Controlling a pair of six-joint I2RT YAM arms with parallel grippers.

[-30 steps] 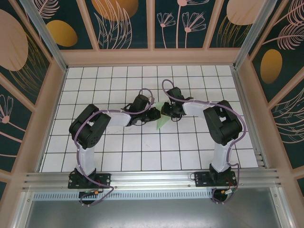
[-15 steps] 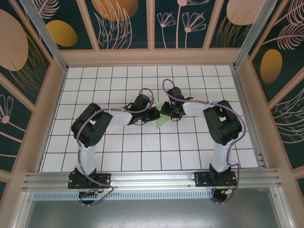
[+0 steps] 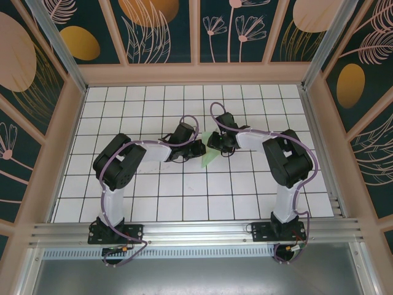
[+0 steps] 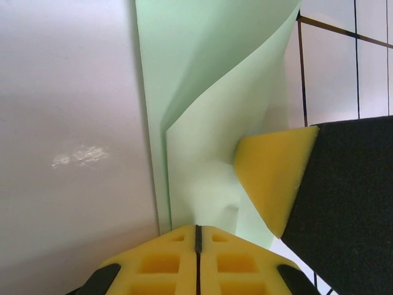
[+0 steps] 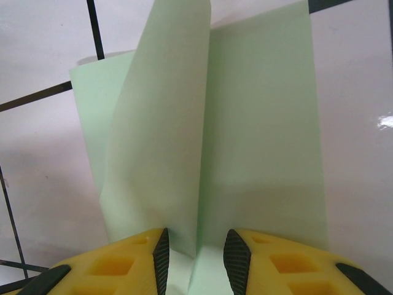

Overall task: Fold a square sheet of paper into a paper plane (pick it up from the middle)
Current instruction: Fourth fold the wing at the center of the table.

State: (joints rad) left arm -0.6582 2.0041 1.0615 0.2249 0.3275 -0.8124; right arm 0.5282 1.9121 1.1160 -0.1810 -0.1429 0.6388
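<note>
we are pinching the thin pale mint-green sheet of paper [image 3: 209,160], partly folded, with our left gripper [image 4: 196,230], which is closing fully on it. the sheet is resting on the white gridded table [image 3: 184,190] between both arms. our right gripper [image 5: 195,237] is straddling a raised fold, jaws narrowly parted.

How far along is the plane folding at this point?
Early to midway, it seems. Done: the paper is doubled into layers with one sharp crease. In hand: the left gripper, shut, has its tips at the paper's edge, while the right gripper, open, straddles an upright fold. Left: there is no pointed dart shape yet, so more folds remain.
</note>
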